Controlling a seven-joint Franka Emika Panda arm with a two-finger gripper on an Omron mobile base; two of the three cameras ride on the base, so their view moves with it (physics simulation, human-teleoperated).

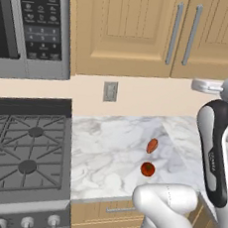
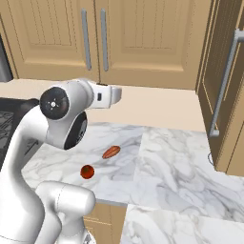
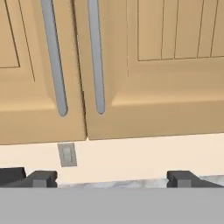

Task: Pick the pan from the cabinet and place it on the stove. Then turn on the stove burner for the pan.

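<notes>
Hand view: gripper (image 3: 112,179) faces the cabinet (image 3: 131,65), fingers (image 3: 41,178) spread wide apart, nothing between them. Two cabinet doors, both closed, meeting at a centre seam; two vertical grey bar handles (image 3: 95,57), one per door, just beside the seam. Pan can't be seen; behind the closed doors or not, cannot tell. One wall outlet (image 3: 67,154) on the cream backsplash below the left door. Left base view: stove (image 1: 25,151) at lower left, grates bare, three silver knobs (image 1: 27,222) visible on its front edge, a fourth may be cut off. One microwave (image 1: 33,25) above the stove, touching the cabinet's left side. Marble counter (image 1: 112,150) runs from the stove's right edge toward the corner; two small things lie on it, one reddish-brown oval piece (image 1: 152,146) and one red round piece (image 1: 147,169), near each other but apart, the round one nearer the counter's front edge. Right base view: a tall cabinet (image 2: 224,95) with one long bar handle closes the right side of the counter. Open air between gripper and doors; the arm's elbow stands over the counter.
</notes>
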